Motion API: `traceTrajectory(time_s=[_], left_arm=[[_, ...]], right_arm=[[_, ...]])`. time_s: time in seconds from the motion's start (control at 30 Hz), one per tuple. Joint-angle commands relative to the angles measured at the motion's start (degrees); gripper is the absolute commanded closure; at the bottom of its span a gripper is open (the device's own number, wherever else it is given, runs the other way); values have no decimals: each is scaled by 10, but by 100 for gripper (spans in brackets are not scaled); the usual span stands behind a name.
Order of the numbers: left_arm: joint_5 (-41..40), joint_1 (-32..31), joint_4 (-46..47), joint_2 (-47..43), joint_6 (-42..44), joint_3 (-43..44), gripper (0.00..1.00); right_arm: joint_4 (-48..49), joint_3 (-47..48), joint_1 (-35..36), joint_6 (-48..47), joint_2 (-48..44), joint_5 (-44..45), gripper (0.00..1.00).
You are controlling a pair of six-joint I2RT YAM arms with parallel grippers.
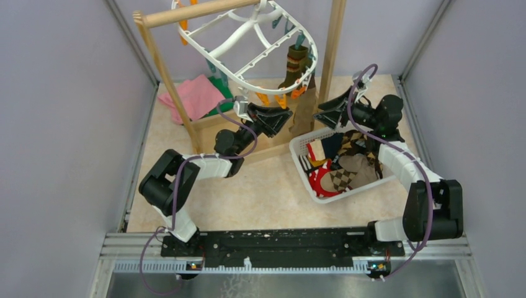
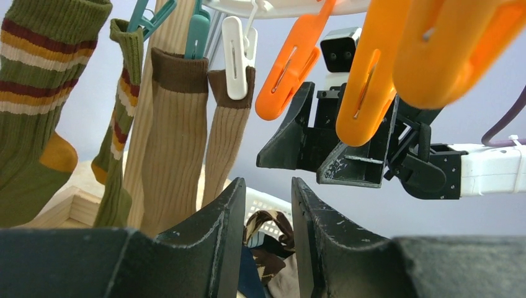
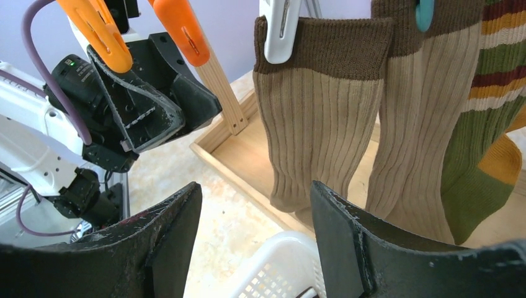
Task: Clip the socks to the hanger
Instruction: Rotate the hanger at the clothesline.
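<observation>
Now, left gripper (image 2: 268, 186) and right gripper (image 3: 255, 186) both partly open, empty, near 4 socks (image 2: 180, 143) clipped on the hanger (image 1: 248, 29).

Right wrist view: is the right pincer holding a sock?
No: the right pincer has its jaws apart with nothing between them, and the tan sock hangs from a white clip beyond it.

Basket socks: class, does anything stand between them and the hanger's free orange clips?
Yes. The left gripper sits just under the orange clips, and the right arm crosses above the socks in the basket.
</observation>
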Motion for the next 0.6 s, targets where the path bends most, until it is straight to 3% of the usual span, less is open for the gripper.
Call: traceTrajectory(time_s=[0.0,0.2,0.33,0.43,0.57], left_arm=[[5,3,155,-13,4,-7,60],[7,8,161,-18,1,-25,60],[18,16,169,-37,-2,-74,54],[38,25,166,-66,5,-133,44],[74,34,95,-134,42,-211,33]], right_arm=[[26,-1,5,-2,0,-7,36],[12,2,5,-15,-4,-13,36],[-54,9,5,-79,-27,-19,36],[-138,20,5,-150,-50,-23,36],[-333,51,5,-308,-79,-32,35]])
